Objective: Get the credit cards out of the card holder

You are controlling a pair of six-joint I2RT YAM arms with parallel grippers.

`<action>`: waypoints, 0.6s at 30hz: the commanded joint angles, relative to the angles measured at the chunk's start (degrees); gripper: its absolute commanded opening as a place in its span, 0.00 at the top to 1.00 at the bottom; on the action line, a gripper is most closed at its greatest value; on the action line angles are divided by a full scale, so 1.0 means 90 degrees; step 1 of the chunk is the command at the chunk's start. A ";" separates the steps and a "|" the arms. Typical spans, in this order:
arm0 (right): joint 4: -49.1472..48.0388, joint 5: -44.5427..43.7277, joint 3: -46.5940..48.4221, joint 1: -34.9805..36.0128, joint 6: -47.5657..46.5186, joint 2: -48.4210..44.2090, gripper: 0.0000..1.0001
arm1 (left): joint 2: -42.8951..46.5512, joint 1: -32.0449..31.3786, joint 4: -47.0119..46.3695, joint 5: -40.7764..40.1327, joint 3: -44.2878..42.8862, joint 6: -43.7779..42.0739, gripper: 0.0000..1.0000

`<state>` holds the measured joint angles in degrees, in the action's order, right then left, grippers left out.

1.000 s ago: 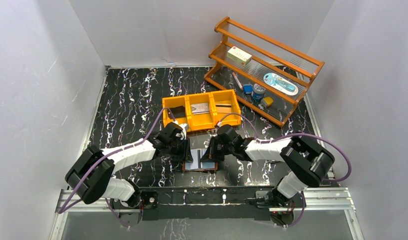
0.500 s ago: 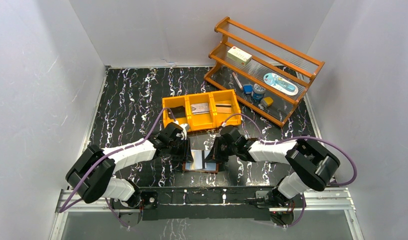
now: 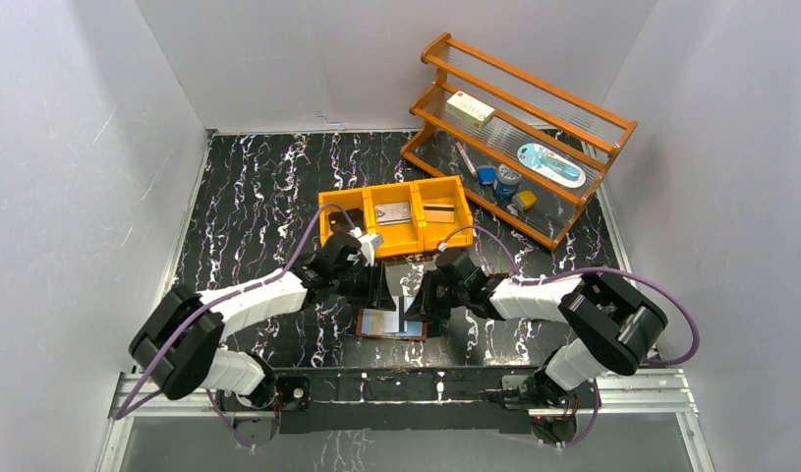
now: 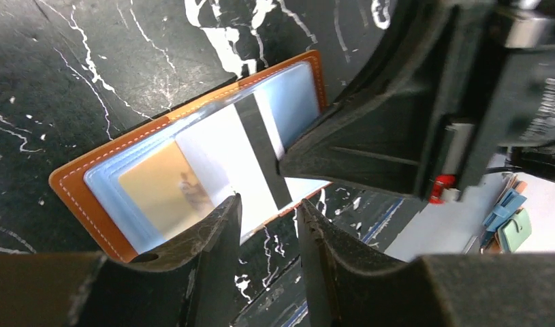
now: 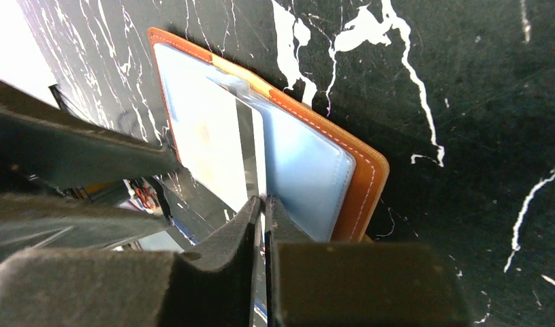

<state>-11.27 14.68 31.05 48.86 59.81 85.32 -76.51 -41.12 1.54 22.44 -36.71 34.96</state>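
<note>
Fingers (image 5: pixel 220 248) on R gripper (image 5: pixel 263 201) pinch striped card (image 5: pixel 227 157) (partly in card holder (image 5: pixel 361 184)).

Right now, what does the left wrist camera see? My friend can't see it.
A brown card holder lies open on a black marbled table, a striped credit card poking out of its blue sleeves and a tan card tucked inside. The right gripper meets the striped card's edge, and the left gripper hangs open above.

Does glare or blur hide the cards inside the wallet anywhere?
Left wrist: glare whitens the silvery black-striped plastic card in the brown leather folding card holder; near claw fingers soft. Right wrist: clear plastic sleeves washed pale, top-left corner blown out. Top external: evenly lit, sharp.
</note>
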 commanded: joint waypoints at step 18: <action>-0.1444 0.0138 -0.0477 -0.0028 0.0766 0.0093 0.66 | -0.0712 -0.0138 0.0506 -0.0287 0.0274 -0.0254 0.75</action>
<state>-17.61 15.55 28.08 48.82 64.01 85.65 -82.94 -41.87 2.00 21.89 -35.92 34.26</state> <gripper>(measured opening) 0.321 0.252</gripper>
